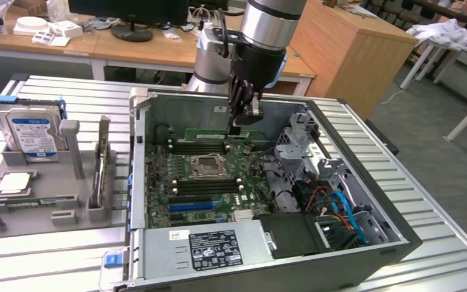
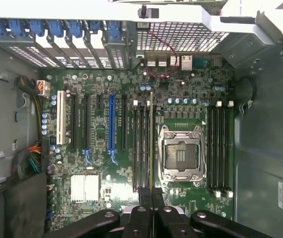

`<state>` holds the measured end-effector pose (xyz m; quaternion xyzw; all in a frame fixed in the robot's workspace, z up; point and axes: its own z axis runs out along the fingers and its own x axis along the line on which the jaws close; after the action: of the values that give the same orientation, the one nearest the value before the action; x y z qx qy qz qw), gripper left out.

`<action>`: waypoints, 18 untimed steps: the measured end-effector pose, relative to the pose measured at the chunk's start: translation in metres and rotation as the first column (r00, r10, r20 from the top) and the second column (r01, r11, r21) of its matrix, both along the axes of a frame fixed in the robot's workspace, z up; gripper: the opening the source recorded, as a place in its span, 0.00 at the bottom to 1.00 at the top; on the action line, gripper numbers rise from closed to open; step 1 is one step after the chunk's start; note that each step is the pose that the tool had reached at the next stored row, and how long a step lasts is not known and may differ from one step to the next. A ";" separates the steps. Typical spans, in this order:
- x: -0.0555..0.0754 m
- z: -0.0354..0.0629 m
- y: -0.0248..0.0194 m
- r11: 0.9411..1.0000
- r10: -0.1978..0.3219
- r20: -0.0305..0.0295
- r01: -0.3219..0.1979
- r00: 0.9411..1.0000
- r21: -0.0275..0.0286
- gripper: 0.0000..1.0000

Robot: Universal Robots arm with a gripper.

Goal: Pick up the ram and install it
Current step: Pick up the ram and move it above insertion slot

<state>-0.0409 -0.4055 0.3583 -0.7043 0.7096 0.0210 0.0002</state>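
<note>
Hand: my gripper (image 2: 152,210) is clamped on the ram (image 2: 151,144), which sits edge-on between the fingers.
Ram position: it is inside the open case (image 1: 355,267), over the memory slots (image 1: 197,146) at 6 o'clock from the CPU socket (image 1: 205,164) in the exterior view.
Done: the pickup, I judge. The ram is in my grip and lined up along the slots.
Left: the seating. I can't tell whether it touches a slot, and I judge it not pressed home.
</note>
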 end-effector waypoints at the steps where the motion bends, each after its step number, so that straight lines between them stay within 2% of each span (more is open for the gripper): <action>1: 0.000 -0.0011 0.0000 1.000 0.000 0.000 0.000 1.000 0.000 0.12; 18: 0.000 -0.0193 0.0000 1.000 0.000 0.000 0.000 1.000 0.000 0.12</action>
<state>-0.0409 -0.4055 0.3391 -0.7043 0.7096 0.0210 0.0002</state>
